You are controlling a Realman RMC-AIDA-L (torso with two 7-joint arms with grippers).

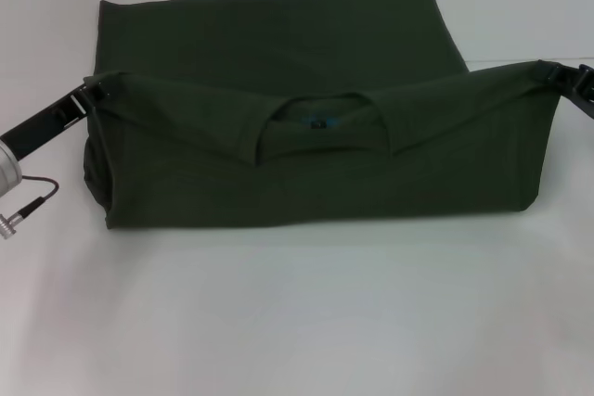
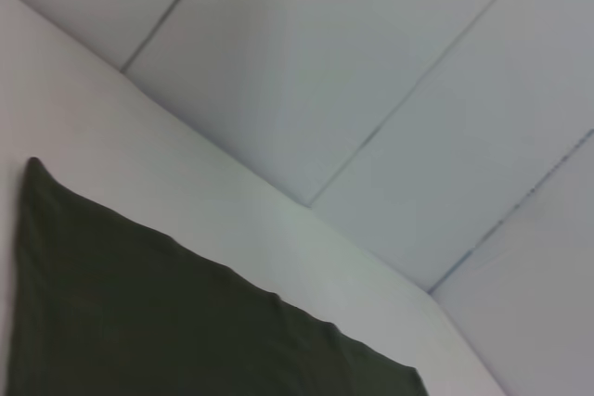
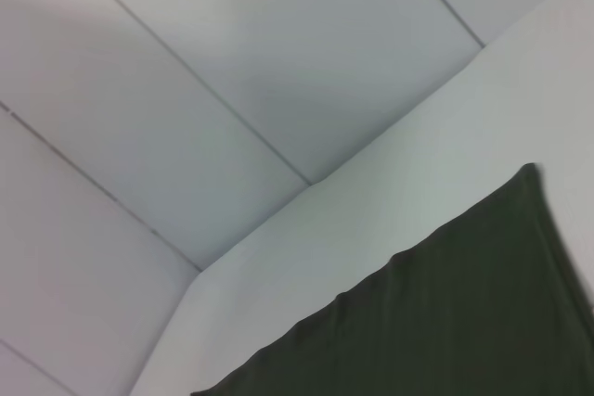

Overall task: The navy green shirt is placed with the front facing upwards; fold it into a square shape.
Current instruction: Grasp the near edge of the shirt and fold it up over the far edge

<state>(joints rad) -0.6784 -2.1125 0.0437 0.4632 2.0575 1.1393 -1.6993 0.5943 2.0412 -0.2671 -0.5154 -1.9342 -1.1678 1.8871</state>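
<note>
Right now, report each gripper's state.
Left gripper: shut on the navy green shirt, holding one lifted corner.
Right gripper: shut on the shirt's other lifted corner.

White table, pale panelled wall with thin seams behind it, soft even light

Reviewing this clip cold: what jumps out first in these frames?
The navy green shirt fills the middle of the white table, its collar end raised and stretched taut over the flat part behind, neck opening facing the camera. The left gripper pinches one top corner at the left edge, and the right gripper the other at the right. Both wrist views show only a dark cloth corner against pale table and wall.
</note>
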